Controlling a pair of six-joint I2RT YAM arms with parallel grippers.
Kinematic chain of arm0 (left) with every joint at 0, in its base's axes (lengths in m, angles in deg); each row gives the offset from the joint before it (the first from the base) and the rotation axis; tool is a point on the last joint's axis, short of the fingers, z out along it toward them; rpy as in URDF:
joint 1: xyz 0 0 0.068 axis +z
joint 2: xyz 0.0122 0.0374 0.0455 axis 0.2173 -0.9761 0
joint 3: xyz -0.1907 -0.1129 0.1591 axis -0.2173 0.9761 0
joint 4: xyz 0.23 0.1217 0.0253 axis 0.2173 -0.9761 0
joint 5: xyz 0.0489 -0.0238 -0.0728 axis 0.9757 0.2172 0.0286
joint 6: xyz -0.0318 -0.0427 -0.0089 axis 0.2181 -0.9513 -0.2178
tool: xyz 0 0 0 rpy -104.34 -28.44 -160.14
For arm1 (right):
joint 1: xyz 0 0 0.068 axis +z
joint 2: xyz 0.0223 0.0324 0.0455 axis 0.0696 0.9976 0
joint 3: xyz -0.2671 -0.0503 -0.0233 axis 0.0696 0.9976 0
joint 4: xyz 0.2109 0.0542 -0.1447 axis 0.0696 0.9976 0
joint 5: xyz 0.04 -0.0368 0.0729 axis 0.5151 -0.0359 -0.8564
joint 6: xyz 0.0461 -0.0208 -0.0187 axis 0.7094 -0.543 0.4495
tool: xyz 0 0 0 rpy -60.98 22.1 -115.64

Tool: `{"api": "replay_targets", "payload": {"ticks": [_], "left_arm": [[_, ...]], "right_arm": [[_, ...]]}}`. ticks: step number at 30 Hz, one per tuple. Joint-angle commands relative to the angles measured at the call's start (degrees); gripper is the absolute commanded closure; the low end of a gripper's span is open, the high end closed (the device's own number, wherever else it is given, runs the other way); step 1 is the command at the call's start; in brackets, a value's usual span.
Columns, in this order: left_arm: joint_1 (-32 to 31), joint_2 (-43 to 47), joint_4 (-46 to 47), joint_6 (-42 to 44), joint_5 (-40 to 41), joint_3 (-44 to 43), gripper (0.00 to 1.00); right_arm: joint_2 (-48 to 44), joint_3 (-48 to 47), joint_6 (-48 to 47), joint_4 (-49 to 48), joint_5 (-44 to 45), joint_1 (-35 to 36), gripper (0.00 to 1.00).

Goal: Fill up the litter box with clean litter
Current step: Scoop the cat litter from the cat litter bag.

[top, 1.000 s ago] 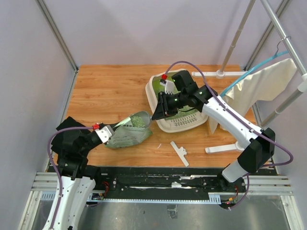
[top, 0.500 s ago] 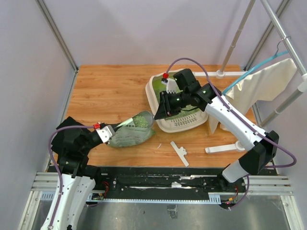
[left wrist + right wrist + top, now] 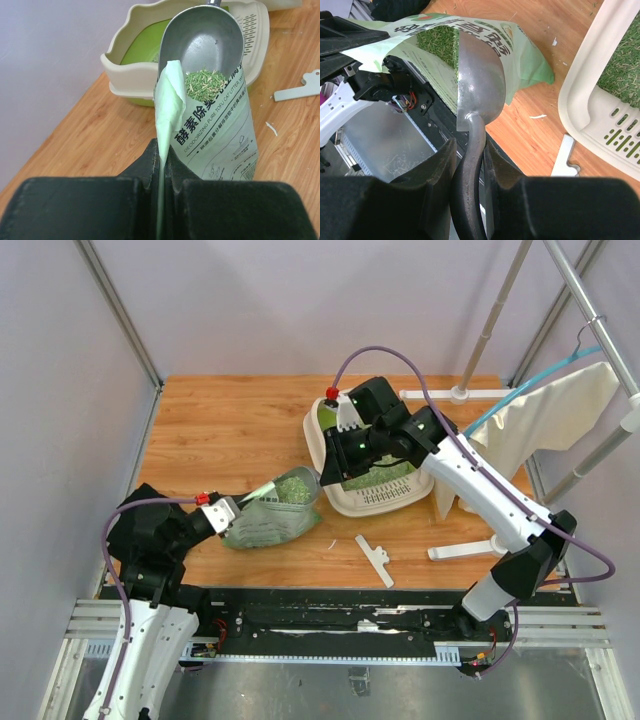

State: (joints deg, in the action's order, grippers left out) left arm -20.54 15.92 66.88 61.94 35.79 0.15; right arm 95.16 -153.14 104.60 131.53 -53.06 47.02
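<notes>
Reaching right claw (image 3: pixel 470 146), scoop (image 3: pixel 479 85) at bag (image 3: pixel 522 55)

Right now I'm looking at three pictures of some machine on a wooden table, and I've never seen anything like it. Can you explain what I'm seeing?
These are two robot arms bolted at the near edge of a wooden table, each ending in a two-finger gripper. The wide picture comes from a camera above and behind them. The other two come from a camera on each wrist.

The left gripper is shut on the edge of a light green bag, holding its mouth open. The right gripper is shut on the handle of a metal scoop. The scoop's bowl sits at the bag's mouth with a little clean litter in it.

Beyond the bag stands the litter box, cream with a green inside, with some litter already in it. A flat white plastic piece lies loose nearby.
</notes>
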Motion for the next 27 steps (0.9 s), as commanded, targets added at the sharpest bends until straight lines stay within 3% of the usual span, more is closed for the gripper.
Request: {"api": "replay_targets", "payload": {"ticks": [1, 8, 11, 16, 19, 22, 27], "left_arm": [[0.42, 0.75, 9.11, 1.37, 0.54, -4.15, 0.99], [0.43, 0.56, 9.18, 1.65, 0.59, -4.05, 0.99], [0.37, 0.33, 9.36, 1.73, 0.60, -4.28, 1.00], [0.39, 0.32, 9.17, 2.13, 0.86, -4.42, 1.00], [0.43, 0.42, 9.10, 2.26, 1.07, -4.34, 0.99], [0.41, 0.35, 9.10, 2.43, 1.11, -4.33, 0.99], [0.38, 0.39, 8.74, 3.02, 1.53, -4.19, 1.00]], "right_arm": [[1.06, -1.96, -1.77, 0.54, 5.07, 0.26, 0.99], [1.29, -2.12, -2.14, 0.42, 4.47, 0.18, 0.99], [0.93, -0.53, -0.18, -1.72, -1.53, -1.18, 0.99], [-3.16, 13.89, 14.05, -22.29, -23.48, -8.42, 0.99], [-4.72, 22.15, 24.87, -36.74, -32.01, -11.30, 0.99], [-5.45, 27.86, 33.75, -47.42, -36.38, -13.92, 0.99], [-7.58, 29.94, 37.31, -50.33, -37.64, -17.21, 0.99]]}}
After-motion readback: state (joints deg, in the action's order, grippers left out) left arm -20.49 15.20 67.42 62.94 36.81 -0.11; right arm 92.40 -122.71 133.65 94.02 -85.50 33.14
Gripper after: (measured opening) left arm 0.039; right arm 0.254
